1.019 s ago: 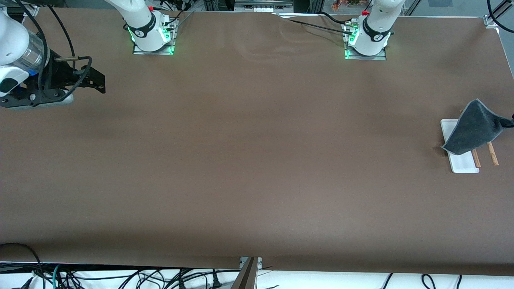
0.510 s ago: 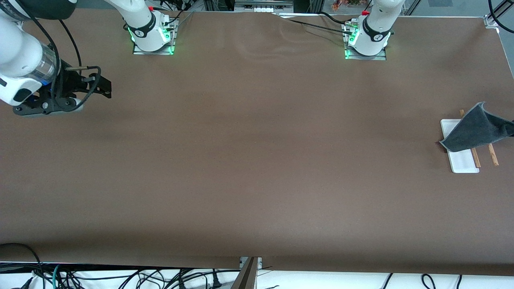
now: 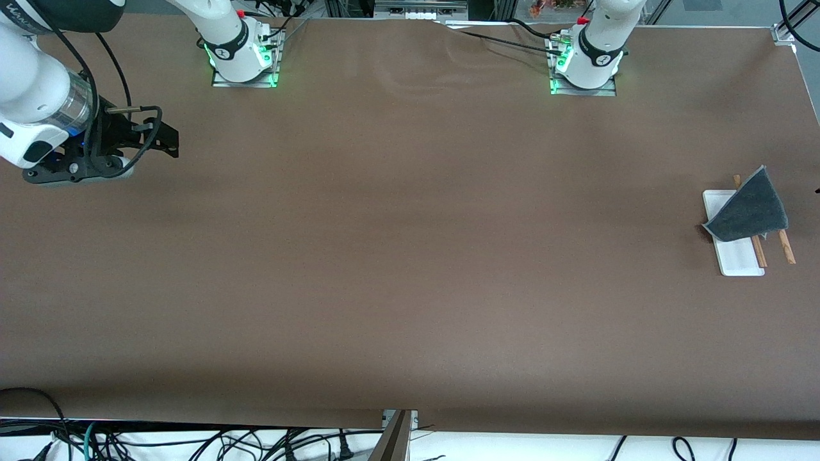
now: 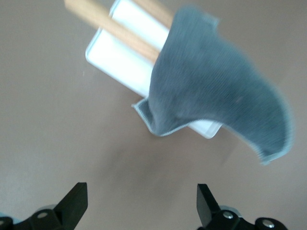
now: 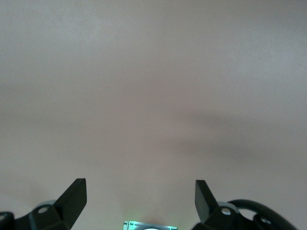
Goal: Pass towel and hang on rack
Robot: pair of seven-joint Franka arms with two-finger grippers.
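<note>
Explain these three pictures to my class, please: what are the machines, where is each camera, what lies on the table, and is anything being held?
Two white robot arms are bolted at one edge of a brown table. The big picture comes from a high camera facing them. The other two come from cameras on the arms' wrists, looking past each hand. Toward the left arm's end stands a rack with a white base and wooden rods; a towel, grey side showing, hangs over it. The left hand is open and empty, with the rack and towel in front of it. The right hand waits over bare table at its own end, also open. Nothing is held.
</note>
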